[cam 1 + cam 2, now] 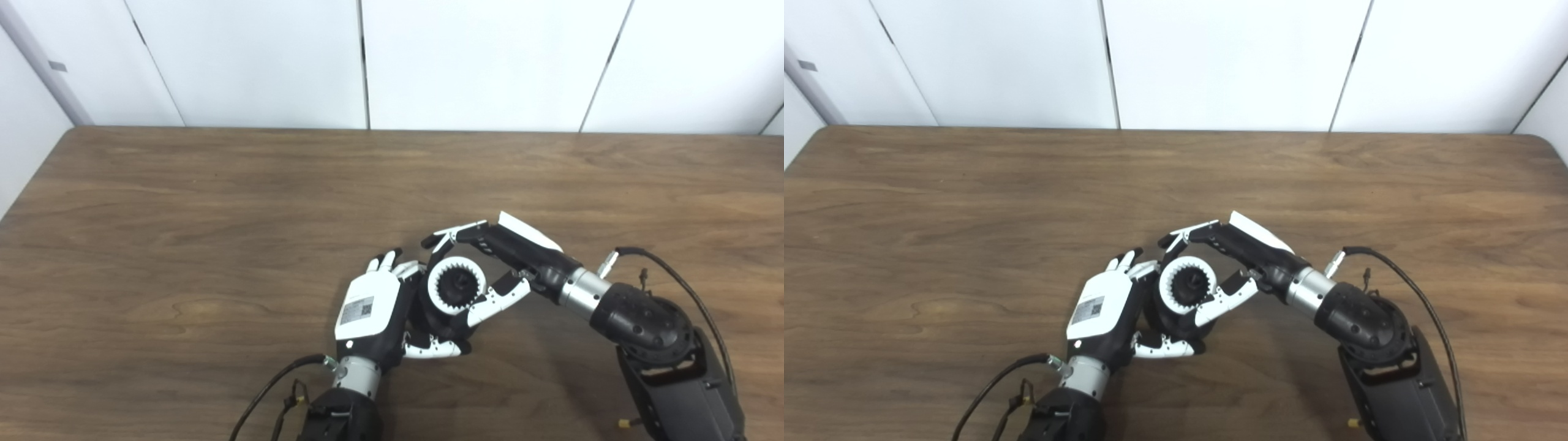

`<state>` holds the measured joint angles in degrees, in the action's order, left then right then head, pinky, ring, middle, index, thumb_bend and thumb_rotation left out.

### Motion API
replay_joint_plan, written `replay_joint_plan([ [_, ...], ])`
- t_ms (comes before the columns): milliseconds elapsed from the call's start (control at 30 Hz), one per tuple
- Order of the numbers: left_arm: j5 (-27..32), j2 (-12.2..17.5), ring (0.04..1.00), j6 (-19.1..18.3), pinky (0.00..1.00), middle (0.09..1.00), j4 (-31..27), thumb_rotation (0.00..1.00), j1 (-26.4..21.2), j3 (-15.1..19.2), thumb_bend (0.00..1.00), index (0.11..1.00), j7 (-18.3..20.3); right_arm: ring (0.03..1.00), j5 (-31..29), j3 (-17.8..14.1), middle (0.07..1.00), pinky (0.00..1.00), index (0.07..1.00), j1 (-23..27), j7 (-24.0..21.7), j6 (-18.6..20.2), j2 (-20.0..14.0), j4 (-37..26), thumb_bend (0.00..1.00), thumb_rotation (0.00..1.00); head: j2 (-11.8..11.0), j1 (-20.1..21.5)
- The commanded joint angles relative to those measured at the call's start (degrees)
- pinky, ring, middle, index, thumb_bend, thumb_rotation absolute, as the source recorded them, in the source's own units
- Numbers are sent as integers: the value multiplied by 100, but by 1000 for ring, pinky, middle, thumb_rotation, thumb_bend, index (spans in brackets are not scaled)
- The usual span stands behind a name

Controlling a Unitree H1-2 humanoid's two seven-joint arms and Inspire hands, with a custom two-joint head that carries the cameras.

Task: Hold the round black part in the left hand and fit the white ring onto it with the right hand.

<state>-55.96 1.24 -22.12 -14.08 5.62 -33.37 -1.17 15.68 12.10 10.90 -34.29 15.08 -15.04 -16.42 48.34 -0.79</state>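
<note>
Left eye view: near the front middle of the wooden table [184,245], the left hand [375,309] is curled around the round black part [456,286], its fingers wrapped behind and under it. The white toothed ring [436,288] sits around the face of the black part, its inner teeth ringing the dark hub. The right hand [496,263] reaches in from the right and pinches the ring, upper fingers [450,234] arched over the top rim and the thumb against the lower right rim.

Right eye view: the same cluster appears a little further left. The left hand [1105,306] cups the black part [1191,285] with the white ring [1170,286] seated on it, and the right hand [1231,260] grips the ring's rim from above and below. White wall panels [1213,61] stand behind the table
</note>
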Motion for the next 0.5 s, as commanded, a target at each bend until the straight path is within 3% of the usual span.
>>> replay_joint_plan([
  [0,-72,-204,985,122,1000,840,234,56,339,-387,524,482,80,906,433,-21,817,901,484,236,311,63,-253,-133,521,144,15,-36],
  [133,-158,-253,977,101,1000,835,318,56,288,-437,524,482,25,934,822,296,830,852,485,261,315,-236,-461,-300,521,141,34,-91],
  [267,-214,-302,977,68,1000,840,397,57,234,-478,524,481,-11,943,1178,601,826,798,484,301,387,-842,-679,-384,522,137,45,-139],
  [467,-234,-348,974,54,1000,840,442,57,187,-498,523,481,-47,969,1496,832,826,868,484,358,358,-1187,-757,-657,522,135,70,-180],
])
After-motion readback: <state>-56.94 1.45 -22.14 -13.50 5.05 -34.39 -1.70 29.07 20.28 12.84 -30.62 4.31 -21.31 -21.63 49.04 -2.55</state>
